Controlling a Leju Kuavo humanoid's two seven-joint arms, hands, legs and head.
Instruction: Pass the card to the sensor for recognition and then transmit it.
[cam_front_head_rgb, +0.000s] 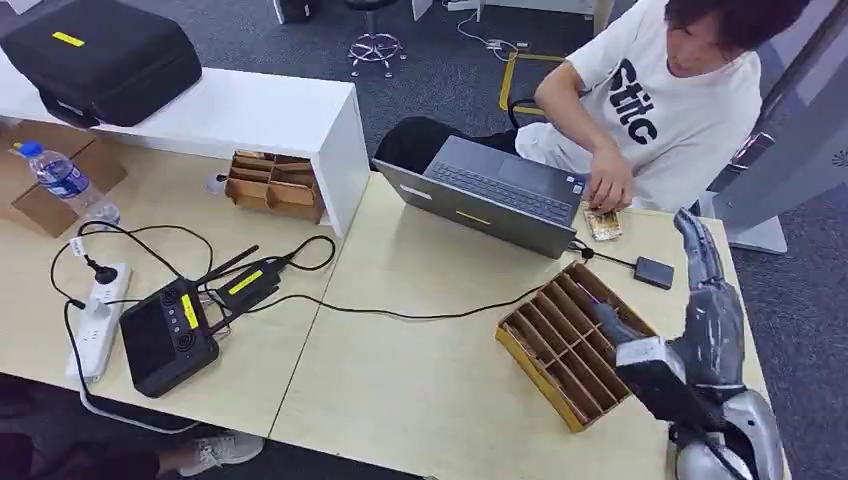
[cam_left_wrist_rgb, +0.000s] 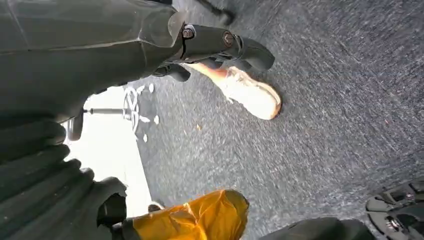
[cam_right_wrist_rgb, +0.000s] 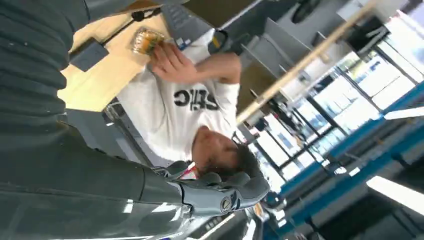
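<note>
Currently right hand (cam_front_head_rgb: 697, 243) raised beside sensor (cam_front_head_rgb: 654, 272), fingers extended, empty; person's hand (cam_front_head_rgb: 608, 187) on card (cam_front_head_rgb: 603, 223).

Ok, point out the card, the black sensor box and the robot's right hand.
card (cam_front_head_rgb: 602, 224): head view, middle of its face, under the person's fingers.
sensor box (cam_front_head_rgb: 654, 272): head view, centre of its top.
right hand (cam_front_head_rgb: 697, 245): head view, middle of the raised hand.

card (cam_front_head_rgb: 603, 224) flat on table, sensor (cam_front_head_rgb: 654, 272) just beside
</note>
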